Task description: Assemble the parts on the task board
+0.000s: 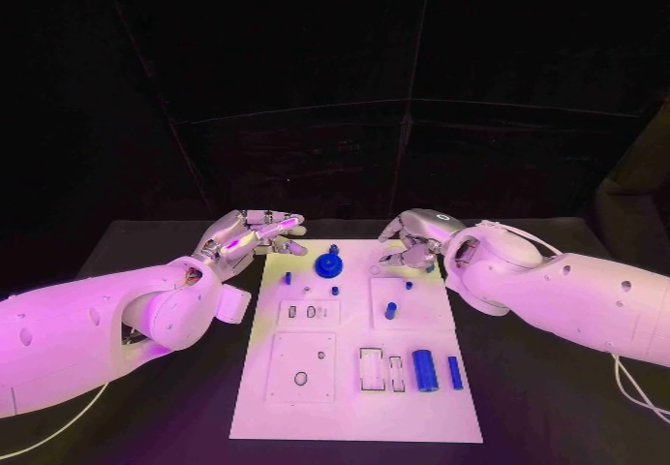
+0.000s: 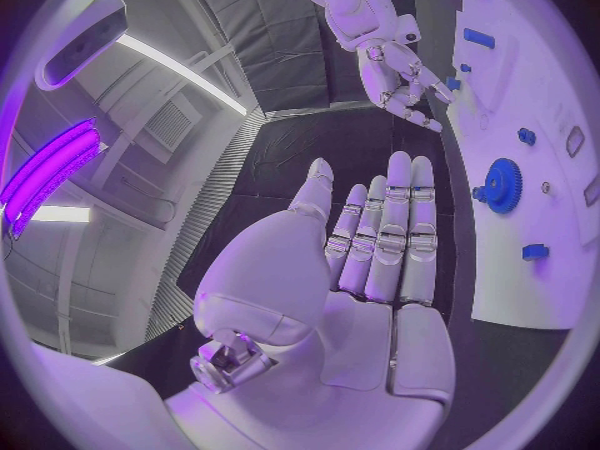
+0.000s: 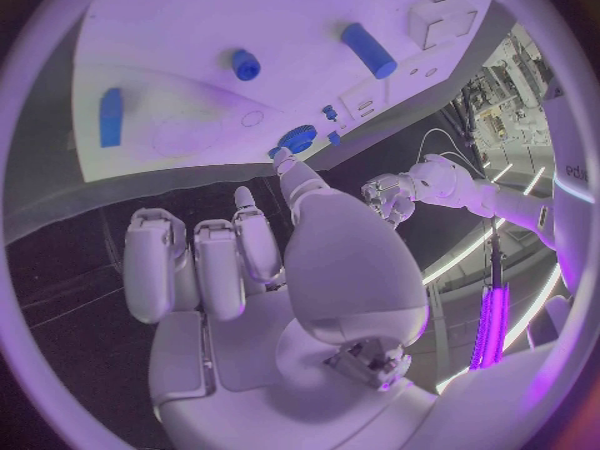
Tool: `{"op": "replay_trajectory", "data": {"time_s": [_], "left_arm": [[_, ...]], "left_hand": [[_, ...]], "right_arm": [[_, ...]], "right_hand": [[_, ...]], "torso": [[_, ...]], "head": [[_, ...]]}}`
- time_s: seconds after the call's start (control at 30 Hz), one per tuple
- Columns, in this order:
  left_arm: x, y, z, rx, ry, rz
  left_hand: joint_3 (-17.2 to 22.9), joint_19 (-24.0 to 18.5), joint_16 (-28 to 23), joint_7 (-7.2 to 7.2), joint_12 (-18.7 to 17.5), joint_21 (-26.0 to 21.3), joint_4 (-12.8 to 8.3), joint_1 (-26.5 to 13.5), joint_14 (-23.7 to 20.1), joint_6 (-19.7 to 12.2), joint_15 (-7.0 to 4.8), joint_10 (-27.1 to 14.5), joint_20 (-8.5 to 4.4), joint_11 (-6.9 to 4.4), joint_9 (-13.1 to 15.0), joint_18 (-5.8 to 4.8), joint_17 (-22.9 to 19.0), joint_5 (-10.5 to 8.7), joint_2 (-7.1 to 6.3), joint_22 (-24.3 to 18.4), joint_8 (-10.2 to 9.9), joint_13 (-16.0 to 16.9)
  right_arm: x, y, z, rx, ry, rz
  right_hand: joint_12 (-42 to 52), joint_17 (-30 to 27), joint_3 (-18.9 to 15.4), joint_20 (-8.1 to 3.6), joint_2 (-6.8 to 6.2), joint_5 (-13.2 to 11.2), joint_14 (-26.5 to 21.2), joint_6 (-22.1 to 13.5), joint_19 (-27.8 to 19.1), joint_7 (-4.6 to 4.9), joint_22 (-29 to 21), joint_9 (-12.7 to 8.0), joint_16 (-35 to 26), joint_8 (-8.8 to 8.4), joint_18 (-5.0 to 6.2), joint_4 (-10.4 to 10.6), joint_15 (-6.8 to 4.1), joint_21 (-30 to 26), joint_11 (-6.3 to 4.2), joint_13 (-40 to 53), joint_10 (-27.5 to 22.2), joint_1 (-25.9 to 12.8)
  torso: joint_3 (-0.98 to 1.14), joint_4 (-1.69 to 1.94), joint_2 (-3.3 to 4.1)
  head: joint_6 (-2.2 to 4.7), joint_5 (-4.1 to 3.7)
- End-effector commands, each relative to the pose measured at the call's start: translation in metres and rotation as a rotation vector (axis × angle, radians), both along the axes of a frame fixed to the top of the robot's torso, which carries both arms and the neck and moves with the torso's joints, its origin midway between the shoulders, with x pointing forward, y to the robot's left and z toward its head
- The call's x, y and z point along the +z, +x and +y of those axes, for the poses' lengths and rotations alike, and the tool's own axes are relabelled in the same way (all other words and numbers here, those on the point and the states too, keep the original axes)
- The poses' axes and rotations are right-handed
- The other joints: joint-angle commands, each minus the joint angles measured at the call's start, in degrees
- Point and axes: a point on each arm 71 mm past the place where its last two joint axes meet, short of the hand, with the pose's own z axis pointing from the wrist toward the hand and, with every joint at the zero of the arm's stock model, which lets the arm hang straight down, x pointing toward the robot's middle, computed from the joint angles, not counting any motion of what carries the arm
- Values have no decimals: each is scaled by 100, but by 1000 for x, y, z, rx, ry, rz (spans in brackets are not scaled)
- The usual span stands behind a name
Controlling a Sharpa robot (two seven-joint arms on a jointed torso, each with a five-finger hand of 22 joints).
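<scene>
Head view: a white board (image 1: 350, 387) lies in the middle of a black table (image 1: 544, 387), its long sides running away from the robot.

At the board's far left corner, the left hand (image 1: 249, 233) hovers just off the edge, fingers stretched out together and holding nothing. The left wrist view shows the same flat, empty palm (image 2: 375, 250).

On the board, going left to right: pale outlined recesses sit along the left side, most of them looking unfilled. A blue gear (image 1: 328, 264) stands near the far edge, seemingly seated on its post. Small blue pegs (image 1: 288, 278) dot the far half. One short blue piece (image 1: 391, 311) lies near the middle. Toward the near right corner, a thick blue cylinder (image 1: 424, 369) and a slimmer blue bar (image 1: 454, 372) lie loose beside empty rectangular slots (image 1: 372, 369).

At the far right corner, the right hand (image 1: 413, 242) hangs over the board's edge with fingers curled inward. The right wrist view shows those fingers (image 3: 200, 265) folded with nothing in them.

The task looks early: the gear may be placed, but the cylinder, bar and several recesses probably await assembly.

The table is dark and matte. The room behind is black, draped with dark cloth (image 1: 405, 116).
</scene>
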Motion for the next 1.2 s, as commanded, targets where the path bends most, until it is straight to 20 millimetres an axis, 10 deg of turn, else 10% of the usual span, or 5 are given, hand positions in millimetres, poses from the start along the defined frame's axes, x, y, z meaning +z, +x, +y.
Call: {"op": "replay_trajectory", "data": {"time_s": [0.03,0.5,1.2], "left_arm": [[0,1,1,-6,-2,5],[-1,5,3,2,3,4],[-2,7,6,8,6,4]], "left_hand": [[-11,-32,-35,70,-29,-38,-32,18,-42,18,-15,5,-3,15,-7,66,5,28,56,-5,-29,-4],[-8,-32,-39,70,-33,-41,-40,25,-43,20,-15,7,-2,14,-7,67,10,28,57,-8,-33,-3],[-8,-32,-39,70,-33,-41,-40,25,-43,20,-15,7,-2,14,-7,67,10,28,57,-8,-33,-3]], "right_arm": [[1,-2,-11,30,128,90],[-1,3,-64,-60,88,74],[-20,12,-85,-81,41,104]], "right_hand": [[6,24,-3,-18,-13,39,311,6,-19,-17,35,-6,-23,-31,5,-52,-6,-23,-14,42,-11,72],[16,-81,-30,-34,-22,53,284,85,-69,-40,-39,9,-78,12,21,-115,-25,-54,-36,53,-1,145],[81,8,-78,-55,-57,158,309,92,-21,-65,29,4,-41,13,6,-184,-46,-31,-60,119,54,207]], "torso": [[15,-67,-29],[61,-131,-39],[45,-108,-41]], "head": [[14,-12],[49,-141],[-27,-152]]}}
